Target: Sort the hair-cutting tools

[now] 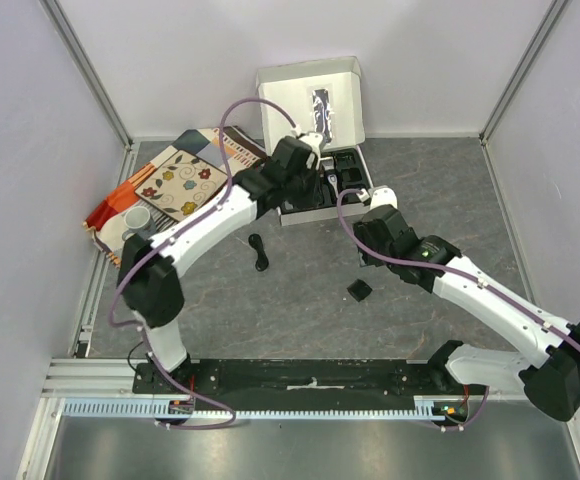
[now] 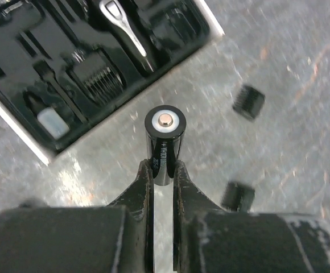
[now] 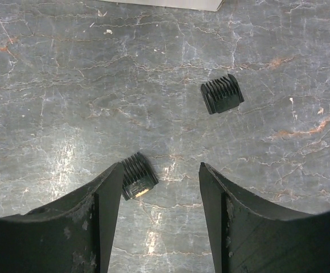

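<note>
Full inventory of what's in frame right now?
box: 1, white, lid open, table's far centre
tray: 1, black, inside box
clipper: 1, black-silver, in tray
comb attachments: at least 2 loose, black, on table; 1 in tray
cylinder: 1, black, silver end, in left gripper
cord: 1, black, on table between arms
cloth: 1, floral pattern, far left
cup: 1, white, far left by cloth
left gripper: 1, black, shut on cylinder
right gripper: 1, black, open above loose combs
</note>
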`<action>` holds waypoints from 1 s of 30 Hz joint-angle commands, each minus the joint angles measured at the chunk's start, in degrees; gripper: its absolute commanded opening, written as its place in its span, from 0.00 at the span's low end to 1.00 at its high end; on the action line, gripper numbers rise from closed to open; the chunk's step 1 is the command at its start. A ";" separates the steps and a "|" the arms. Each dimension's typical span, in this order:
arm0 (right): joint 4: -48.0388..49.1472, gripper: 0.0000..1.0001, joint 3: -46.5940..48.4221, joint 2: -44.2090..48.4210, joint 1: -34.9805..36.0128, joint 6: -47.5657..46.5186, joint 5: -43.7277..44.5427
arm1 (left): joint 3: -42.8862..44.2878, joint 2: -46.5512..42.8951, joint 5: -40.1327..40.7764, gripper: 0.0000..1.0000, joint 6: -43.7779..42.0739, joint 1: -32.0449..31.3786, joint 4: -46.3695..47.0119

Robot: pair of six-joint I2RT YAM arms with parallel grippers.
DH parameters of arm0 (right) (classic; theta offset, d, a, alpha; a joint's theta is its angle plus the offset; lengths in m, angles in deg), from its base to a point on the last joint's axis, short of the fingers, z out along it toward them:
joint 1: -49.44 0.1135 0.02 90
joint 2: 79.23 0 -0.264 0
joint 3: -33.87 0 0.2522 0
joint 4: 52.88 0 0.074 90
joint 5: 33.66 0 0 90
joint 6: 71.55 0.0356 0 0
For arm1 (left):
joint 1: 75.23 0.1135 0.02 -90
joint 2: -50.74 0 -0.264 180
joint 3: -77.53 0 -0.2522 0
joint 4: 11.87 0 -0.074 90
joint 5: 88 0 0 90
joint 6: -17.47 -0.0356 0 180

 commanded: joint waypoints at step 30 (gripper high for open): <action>15.72 0.63 -11.14 -1.63 0.20 5.32 -8.85 | 50.36 44.11 -14.57 0.02 22.54 13.30 -8.71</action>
